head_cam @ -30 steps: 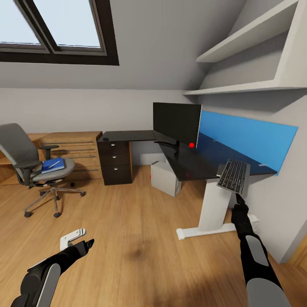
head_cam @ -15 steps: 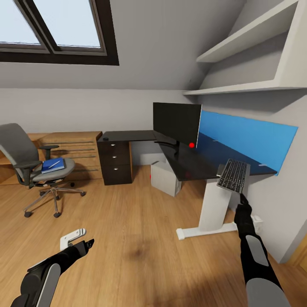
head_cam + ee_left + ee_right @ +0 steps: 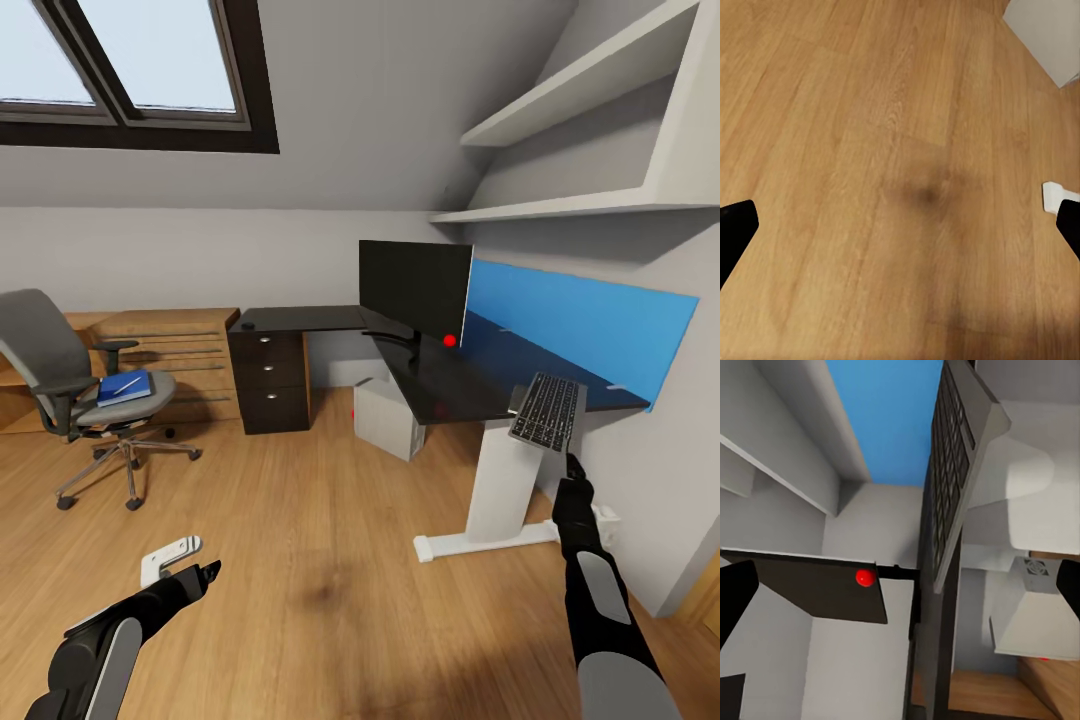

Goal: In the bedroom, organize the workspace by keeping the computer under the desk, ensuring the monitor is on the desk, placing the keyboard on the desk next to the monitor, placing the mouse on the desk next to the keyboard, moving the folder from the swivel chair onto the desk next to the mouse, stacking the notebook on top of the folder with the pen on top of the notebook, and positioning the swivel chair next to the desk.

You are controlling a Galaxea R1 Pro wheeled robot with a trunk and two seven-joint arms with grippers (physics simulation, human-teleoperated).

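Two arms are raised in front of the robot, well apart. In the head view the right gripper (image 3: 570, 464) points up beneath the keyboard (image 3: 548, 410), which tilts over the near end of the dark desk (image 3: 440, 385). From this angle the keyboard appears to rest at the fingertips; whether the fingers clamp it cannot be told. The right wrist view shows the fingertips (image 3: 735, 589) spread wide at the picture's edges, and the keyboard (image 3: 954, 472) seen edge-on ahead of them, not between them. That view also shows the monitor (image 3: 817, 585) with a red dot and the blue panel (image 3: 889, 412) behind.

The left gripper (image 3: 205, 572) hangs low over the wooden floor (image 3: 300, 520), near a small white object (image 3: 170, 557) lying on the boards. In the left wrist view its fingertips (image 3: 735, 232) stand wide apart with bare floor (image 3: 900, 187) between them, holding nothing.

The head view alone gives the room. The monitor (image 3: 415, 287) stands on the desk against the blue panel (image 3: 580, 325). The computer (image 3: 388, 418) sits on the floor under the desk, beside the drawer unit (image 3: 268, 382). The swivel chair (image 3: 80, 390) stands well apart from the desk, by the far wall. On its seat lies a blue item with a pen-like stripe (image 3: 125, 386); whether it is the folder or the notebook cannot be told.
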